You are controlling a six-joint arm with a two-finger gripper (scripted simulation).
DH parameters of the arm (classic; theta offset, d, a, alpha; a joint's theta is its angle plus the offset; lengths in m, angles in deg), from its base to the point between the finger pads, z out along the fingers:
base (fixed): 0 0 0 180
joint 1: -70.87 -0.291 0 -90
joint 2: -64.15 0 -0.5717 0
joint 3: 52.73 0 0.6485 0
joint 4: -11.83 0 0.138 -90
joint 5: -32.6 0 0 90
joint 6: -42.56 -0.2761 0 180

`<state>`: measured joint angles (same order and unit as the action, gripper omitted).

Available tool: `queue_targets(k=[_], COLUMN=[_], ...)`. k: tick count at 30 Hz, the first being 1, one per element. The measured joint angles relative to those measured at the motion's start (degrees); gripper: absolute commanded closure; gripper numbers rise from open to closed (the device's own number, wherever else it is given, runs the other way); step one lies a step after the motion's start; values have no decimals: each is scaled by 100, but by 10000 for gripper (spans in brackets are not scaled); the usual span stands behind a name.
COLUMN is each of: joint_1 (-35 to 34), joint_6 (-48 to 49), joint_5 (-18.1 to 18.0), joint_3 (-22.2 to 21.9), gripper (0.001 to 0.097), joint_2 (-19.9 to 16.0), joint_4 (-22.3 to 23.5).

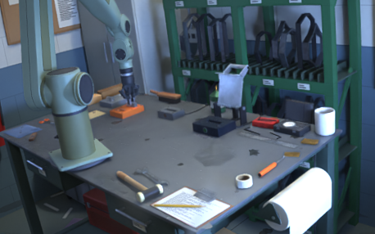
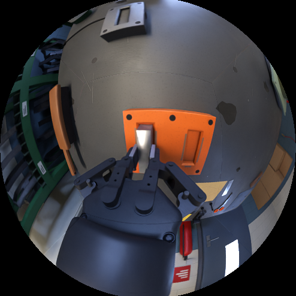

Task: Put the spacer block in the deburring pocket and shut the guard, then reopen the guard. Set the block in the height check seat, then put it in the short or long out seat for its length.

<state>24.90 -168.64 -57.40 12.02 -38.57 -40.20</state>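
The grey metal spacer block (image 2: 143, 143) stands upright in the left of two slots in the orange plate (image 2: 170, 139), which sits at the far left of the bench (image 1: 127, 110). I grip the block with my gripper (image 2: 144, 151), closed on its near end, reaching straight down over the plate (image 1: 131, 99). The plate's right slot (image 2: 191, 146) is empty. The dark deburring box (image 1: 214, 125) sits mid-bench with its translucent guard (image 1: 231, 86) raised open. A grey seat plate (image 1: 171, 112) lies between the two.
A white cup (image 1: 324, 121) stands at the bench's right edge near a red tray (image 1: 265, 121). A brush (image 1: 165, 96) lies beside the orange plate. Hammer (image 1: 139, 186), clipboard (image 1: 190, 205), tape roll (image 1: 244, 180) and screwdriver (image 1: 271, 166) lie along the front.
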Motion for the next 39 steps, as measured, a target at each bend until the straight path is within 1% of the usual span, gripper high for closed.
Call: queue_targets(k=[12, 29, 39], joint_1=[0, 0, 0], joint_6=[0, 0, 0], joint_5=[0, 0, 0], joint_3=[-6, -4, -4], gripper=[901, 571, 561], joint_2=[-4, -3, -3], joint_4=[0, 0, 0])
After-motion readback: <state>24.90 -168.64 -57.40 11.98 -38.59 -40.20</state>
